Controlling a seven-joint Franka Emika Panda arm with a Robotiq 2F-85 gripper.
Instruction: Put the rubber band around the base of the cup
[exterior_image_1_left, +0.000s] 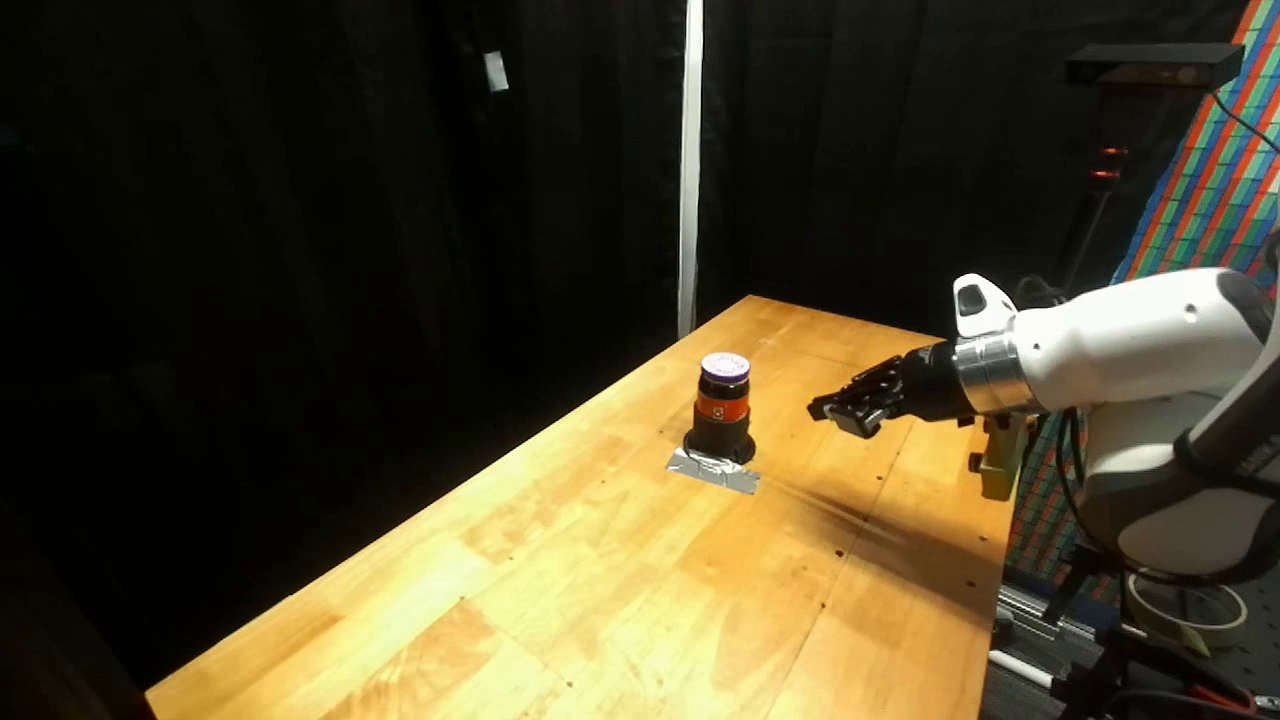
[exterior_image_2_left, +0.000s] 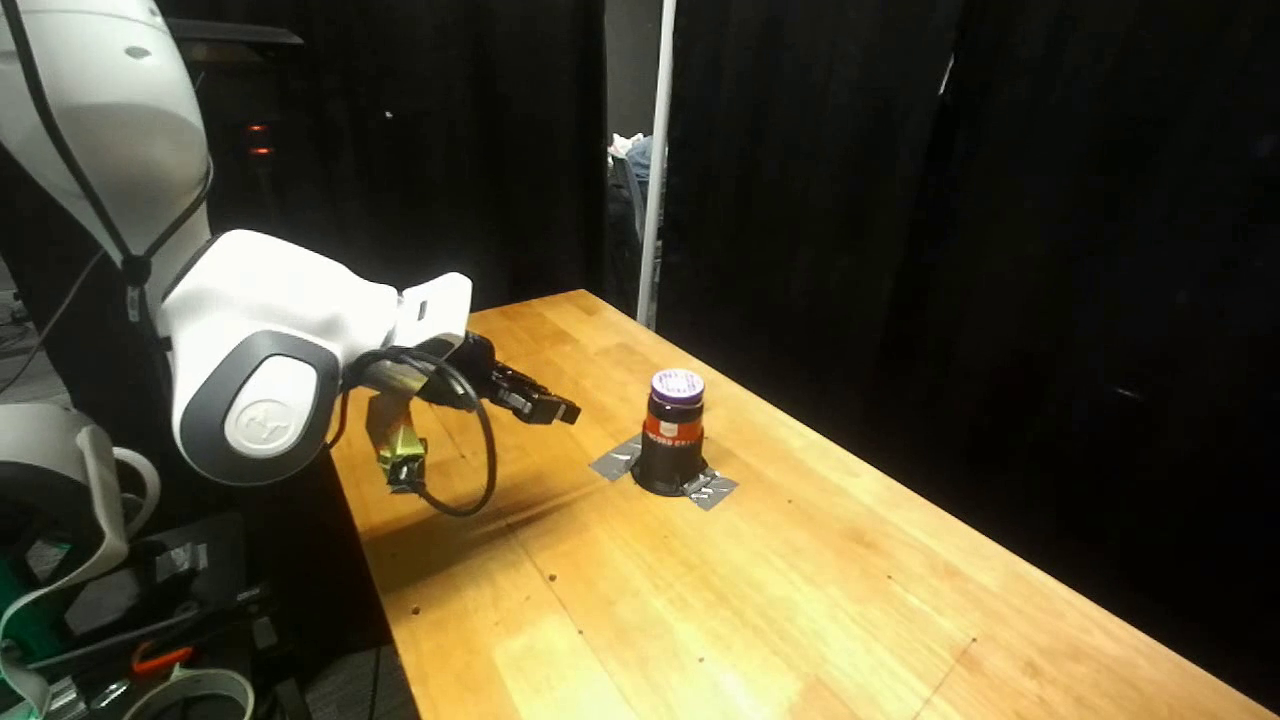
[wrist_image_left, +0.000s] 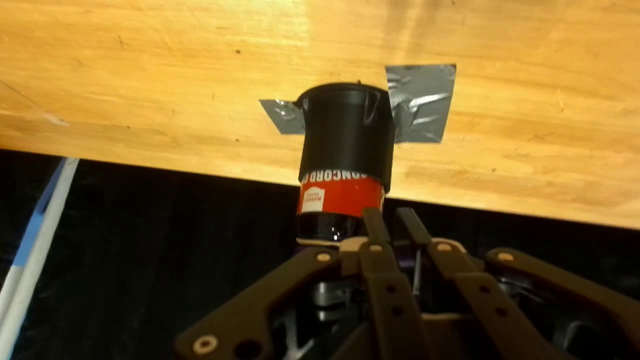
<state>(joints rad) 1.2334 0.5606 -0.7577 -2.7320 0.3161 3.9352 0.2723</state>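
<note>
The cup (exterior_image_1_left: 722, 408) is a dark upright cylinder with an orange-red label and a purple lid. Its wide black base is taped to the wooden table. It shows in both exterior views (exterior_image_2_left: 672, 432) and hangs upside down in the wrist view (wrist_image_left: 346, 135). My gripper (exterior_image_1_left: 838, 418) is held above the table beside the cup, apart from it, in both exterior views (exterior_image_2_left: 560, 411). In the wrist view my gripper (wrist_image_left: 392, 212) has its fingertips a small gap apart and overlaps the cup's upper part. I see nothing held between the fingertips. I cannot make out the rubber band.
Grey tape (exterior_image_1_left: 715, 470) lies at the cup's base, with strips on two sides (wrist_image_left: 422, 102). The wooden table (exterior_image_1_left: 600, 590) ends not far behind the cup, before black curtains (exterior_image_2_left: 900, 250). A pale pole (exterior_image_1_left: 690, 170) stands beyond the table's far corner.
</note>
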